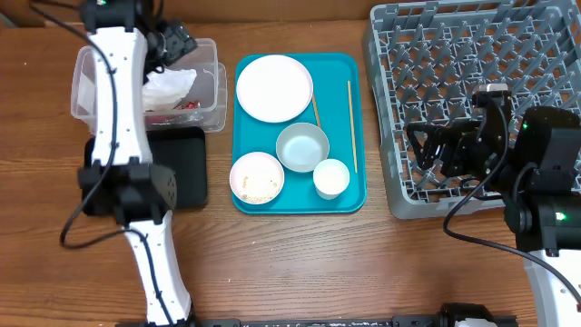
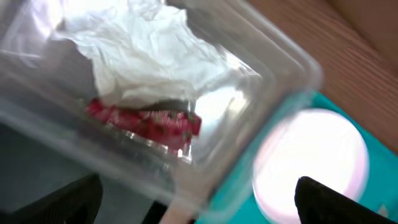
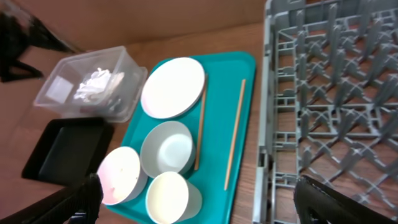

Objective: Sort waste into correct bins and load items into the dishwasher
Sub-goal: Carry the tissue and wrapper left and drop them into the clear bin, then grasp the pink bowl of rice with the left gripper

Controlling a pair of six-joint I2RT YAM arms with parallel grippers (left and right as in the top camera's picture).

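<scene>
Although 2 pieces of waste already lie in a bin, most of the job looks undone. On the near end of the teal tray (image 1: 340, 73), the white bowl (image 1: 257, 177) sits at the left corner with loose rice grains (image 1: 263, 191) in its bottom. The small white cup (image 1: 331, 178) stands toward the tray's right side. Just behind these 2, about mid-tray, is the grey bowl (image 1: 302, 146), and the round plate (image 1: 274, 87) fills the far left corner. The 2 chopsticks (image 1: 350, 127) lie lengthwise on the tray, 1 along its right side and 1 close beside the plate and grey bowl.

Left of the tray's near half lies the black tray (image 1: 186, 168), partly under the left arm; nothing shows in the part in view. Left of the tray's far corner stands the clear tub (image 1: 211, 86), with the crumpled napkin (image 2: 143, 50) and the red wrapper (image 2: 146, 121) inside. The left gripper (image 2: 196, 185) hangs over that tub, jaws spread wide with nothing between them.

Right of the tray, the dish rack (image 1: 454, 91) shows no dishes in its visible pegs. The right gripper (image 3: 199, 198) hovers over the rack's side nearest the tray, jaws spread and holding nothing.

By this reading, the rice has yet to be binned and all 6 items have yet to be loaded.
</scene>
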